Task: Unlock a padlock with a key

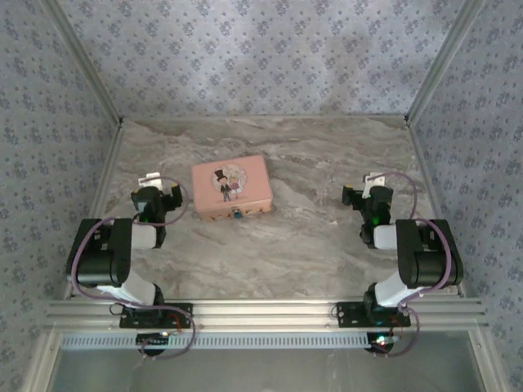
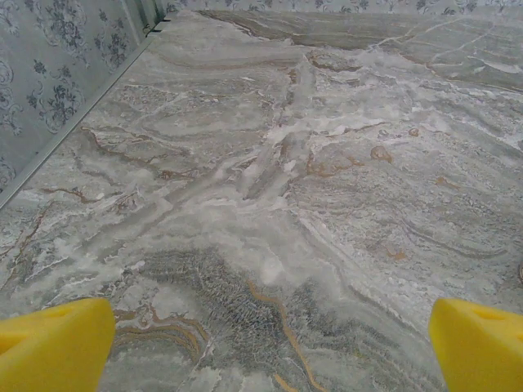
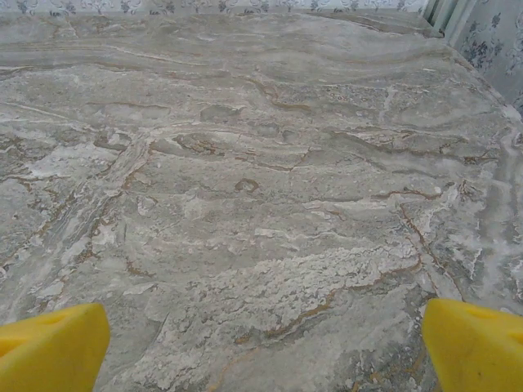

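Top external: left gripper [image 1: 158, 194] and right gripper [image 1: 366, 194] sit low over the marble table [image 1: 310, 245], one at each side, jaws spread wide and empty. Slightly nearer, between them, the padlock [image 1: 237, 214] lies against the near edge of the pink tin [image 1: 230, 184].

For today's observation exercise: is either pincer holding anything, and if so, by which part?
Nothing is held. The left pincer and the right pincer both stand open above bare table; the padlock sits untouched at the near edge of the pink tin.
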Available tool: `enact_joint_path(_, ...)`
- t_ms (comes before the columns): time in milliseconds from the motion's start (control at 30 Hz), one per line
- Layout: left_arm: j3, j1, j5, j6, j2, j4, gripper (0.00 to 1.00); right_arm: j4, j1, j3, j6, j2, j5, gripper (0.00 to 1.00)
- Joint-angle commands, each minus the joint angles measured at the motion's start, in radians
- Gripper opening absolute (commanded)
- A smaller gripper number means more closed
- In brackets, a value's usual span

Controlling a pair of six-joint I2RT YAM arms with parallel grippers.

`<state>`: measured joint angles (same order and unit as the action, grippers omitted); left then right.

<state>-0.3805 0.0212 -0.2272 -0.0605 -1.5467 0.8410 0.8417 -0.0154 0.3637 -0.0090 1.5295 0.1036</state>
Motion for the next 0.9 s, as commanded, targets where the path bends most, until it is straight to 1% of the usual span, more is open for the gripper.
enact_joint_path(0,-0.014,-0.006,0.011,0.009,0.011,0.015,0.98,-0.005,-0.006,0.017,-0.002,-0.006,-0.008,1.00)
enact_joint_path(367,-0.014,-0.007,0.011,0.009,0.011,0.015,0.98,-0.006,-0.006,0.018,-0.002,-0.005,-0.008,1.00)
enact_joint_path(667,-0.014,-0.021,0.046,0.003,0.014,0.010,0.98,-0.006,-0.006,0.019,-0.002,-0.005,-0.008,1.00)
enact_joint_path(867,-0.010,-0.021,0.045,0.003,0.016,0.017,0.98,-0.011,-0.004,0.019,0.000,-0.020,-0.008,1.00)
